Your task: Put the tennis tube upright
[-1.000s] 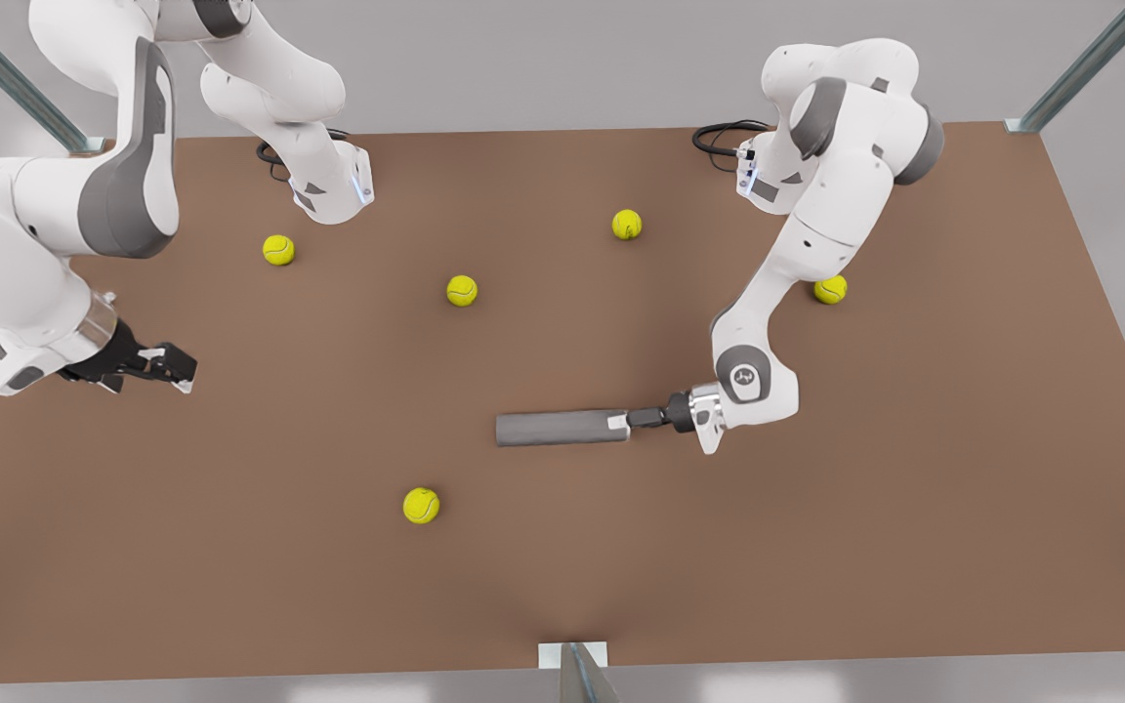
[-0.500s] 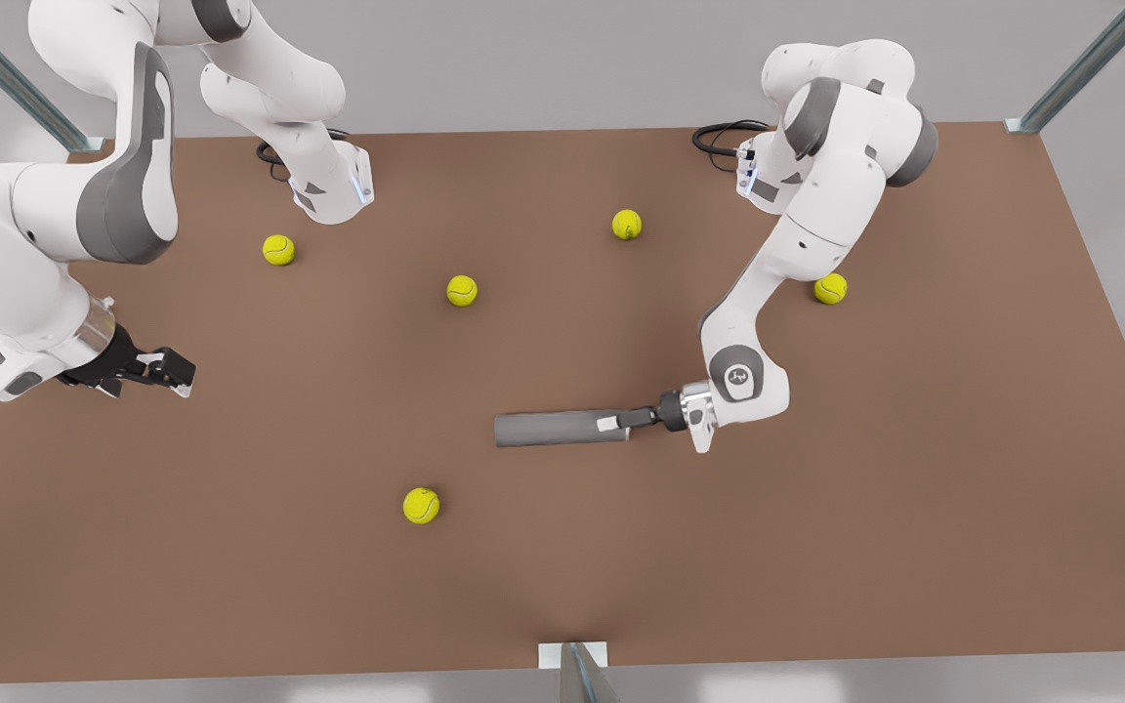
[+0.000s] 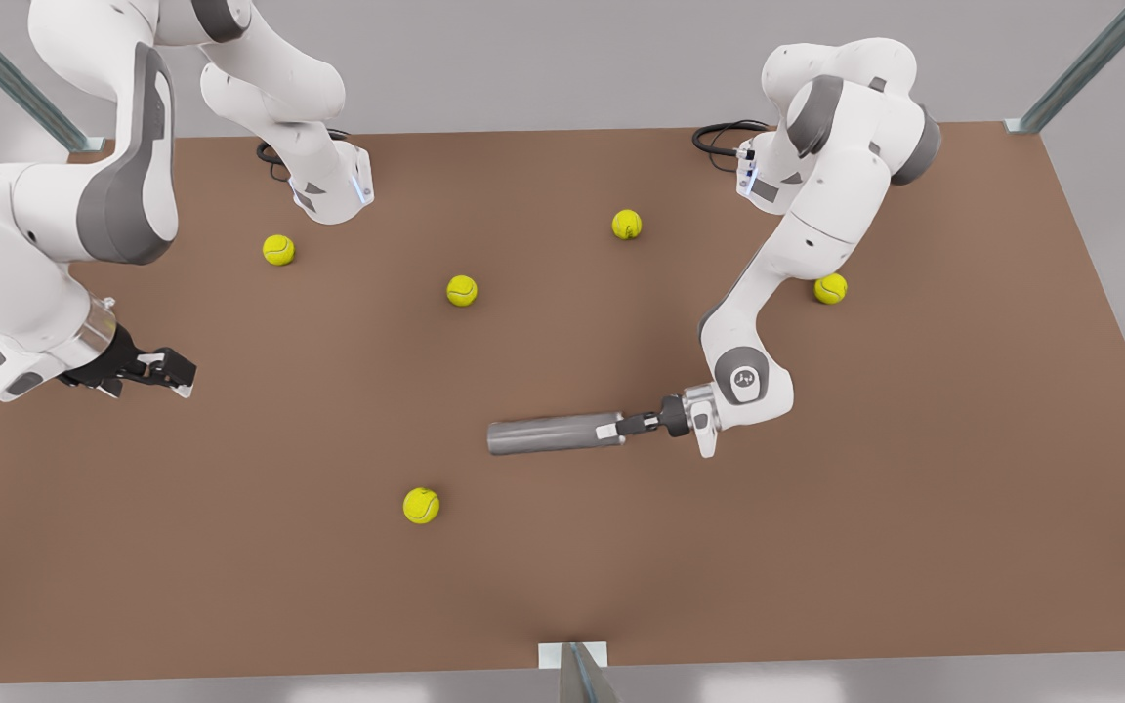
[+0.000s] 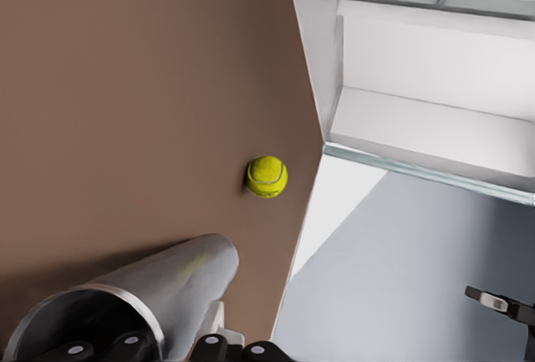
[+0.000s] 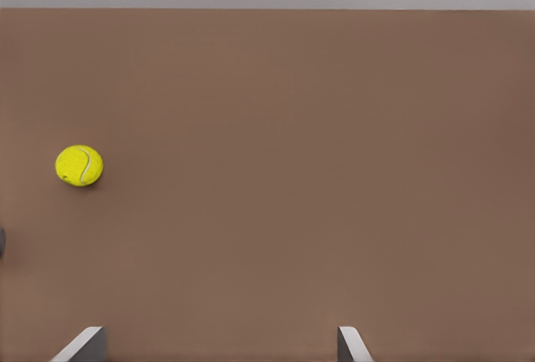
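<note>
In the front view, the tennis tube point(image 3: 551, 435) is seen lying on its side on the brown surface point(image 3: 914, 508), about at the middle from left to right. Its end on the front view's right is clamped by the fingers of the left gripper point(image 3: 618, 428), whose arm reaches down from the far right base. The right gripper point(image 3: 172, 372) is held above the edge of the surface at the front view's left, where its arm waits. Five tennis balls are scattered about; the nearest one point(image 3: 421, 505) lies apart from the tube, toward the camera.

In the left wrist view, the tube's open rim point(image 4: 79, 312) is seen close up at the fingers, with a tennis ball point(image 4: 267, 176) beyond it near the edge of the surface.

In the right wrist view, two fingertips point(image 5: 84, 344) are seen well apart over bare surface, with a tennis ball point(image 5: 78, 165) lying farther off
</note>
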Available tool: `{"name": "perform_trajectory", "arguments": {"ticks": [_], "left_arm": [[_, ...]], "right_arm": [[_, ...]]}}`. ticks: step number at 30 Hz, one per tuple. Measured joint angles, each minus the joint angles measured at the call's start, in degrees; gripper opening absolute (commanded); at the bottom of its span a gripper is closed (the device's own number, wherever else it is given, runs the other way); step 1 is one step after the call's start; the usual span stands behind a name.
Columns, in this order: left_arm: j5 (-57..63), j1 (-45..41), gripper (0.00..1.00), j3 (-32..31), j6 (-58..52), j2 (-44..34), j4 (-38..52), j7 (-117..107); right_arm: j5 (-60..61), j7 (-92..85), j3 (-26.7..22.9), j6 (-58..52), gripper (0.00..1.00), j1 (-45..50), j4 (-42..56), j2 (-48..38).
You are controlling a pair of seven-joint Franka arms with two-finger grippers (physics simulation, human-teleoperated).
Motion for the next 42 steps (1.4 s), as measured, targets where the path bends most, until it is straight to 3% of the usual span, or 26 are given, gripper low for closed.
{"name": "perform_trajectory", "arguments": {"ticks": [20,42], "left_arm": [[-4.6,1.3,0.21,0.5,-4.8,-2.6,0.7,-6.5],[17.6,1.4,0.21,3.1,-3.9,-11.1,1.9,-29.0]], "right_arm": [[0.0,0.0,0.1,0.0,1.0,0.0,0.7,0.2],[0.1,0.0,0.0,0.1,1.0,0.0,0.8,0.6]]}}
